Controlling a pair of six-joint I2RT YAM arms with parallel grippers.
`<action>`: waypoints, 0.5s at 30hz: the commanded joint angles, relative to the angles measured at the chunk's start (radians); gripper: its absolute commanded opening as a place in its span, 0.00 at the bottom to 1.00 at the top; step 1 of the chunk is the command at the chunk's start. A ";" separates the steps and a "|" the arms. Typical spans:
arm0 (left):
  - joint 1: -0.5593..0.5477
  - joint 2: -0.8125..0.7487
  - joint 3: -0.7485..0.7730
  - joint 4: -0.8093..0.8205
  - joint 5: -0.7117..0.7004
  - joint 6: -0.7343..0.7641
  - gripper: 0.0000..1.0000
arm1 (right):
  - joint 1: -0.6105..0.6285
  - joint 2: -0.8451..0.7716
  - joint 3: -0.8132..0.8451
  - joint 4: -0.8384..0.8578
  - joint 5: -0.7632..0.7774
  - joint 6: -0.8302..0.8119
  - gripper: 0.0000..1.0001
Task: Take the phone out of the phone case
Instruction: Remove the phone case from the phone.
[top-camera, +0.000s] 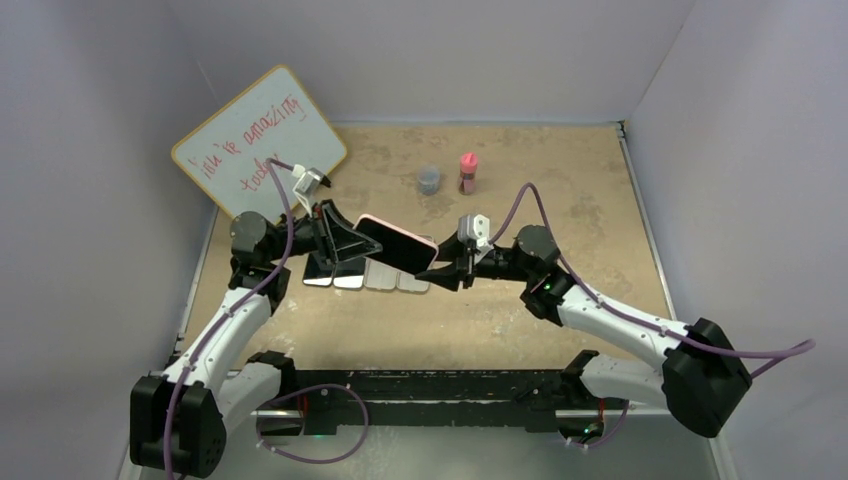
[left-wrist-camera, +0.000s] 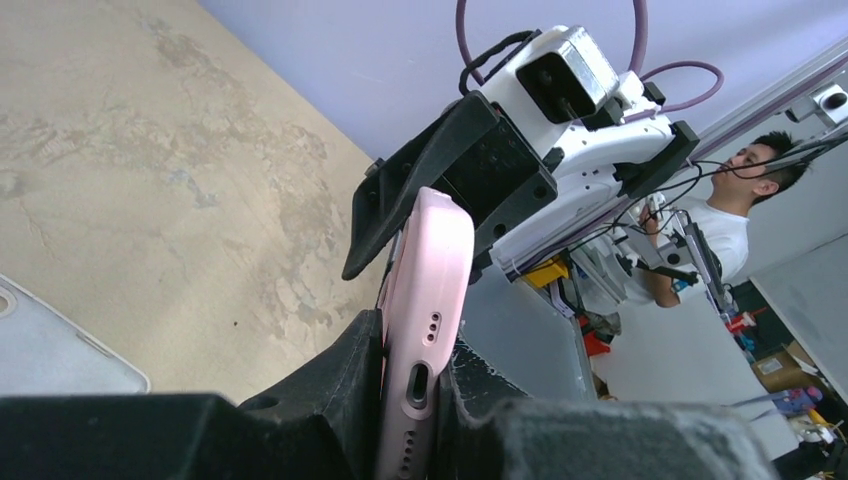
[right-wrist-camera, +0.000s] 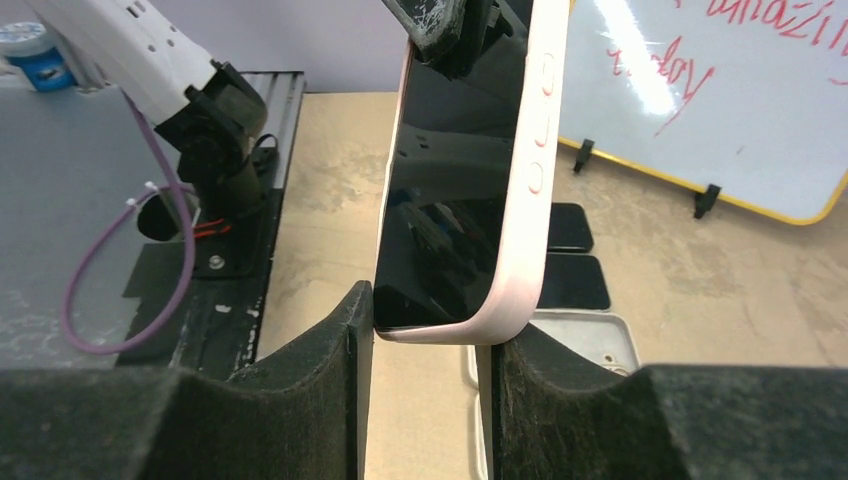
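Observation:
A phone with a black screen (right-wrist-camera: 450, 200) sits in a pink case (right-wrist-camera: 525, 200) and is held in the air between both grippers, above the table's middle (top-camera: 398, 243). My left gripper (top-camera: 345, 240) is shut on its bottom end, and the charging port shows between the fingers in the left wrist view (left-wrist-camera: 415, 350). My right gripper (top-camera: 440, 270) is at the other end, with its jaws against the screen corner and the case back (right-wrist-camera: 430, 320). The pink case edge (left-wrist-camera: 430, 280) runs up to the right gripper's black fingers (left-wrist-camera: 470, 170).
A row of flat phones and cases (top-camera: 365, 275) lies on the table under the held phone; a grey case (right-wrist-camera: 575, 335) and black phones (right-wrist-camera: 570, 280) show there. A whiteboard (top-camera: 258, 140) leans at the back left. A grey cup (top-camera: 430, 180) and a red-capped bottle (top-camera: 467, 173) stand behind.

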 joint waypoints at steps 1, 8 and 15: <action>-0.026 0.004 -0.003 -0.031 -0.175 -0.214 0.00 | 0.078 0.015 0.016 0.050 0.148 -0.290 0.36; -0.026 0.006 -0.015 -0.036 -0.182 -0.226 0.00 | 0.121 0.032 0.002 0.072 0.270 -0.406 0.54; -0.026 0.009 -0.016 -0.021 -0.175 -0.233 0.00 | 0.117 0.035 -0.046 0.200 0.357 -0.255 0.51</action>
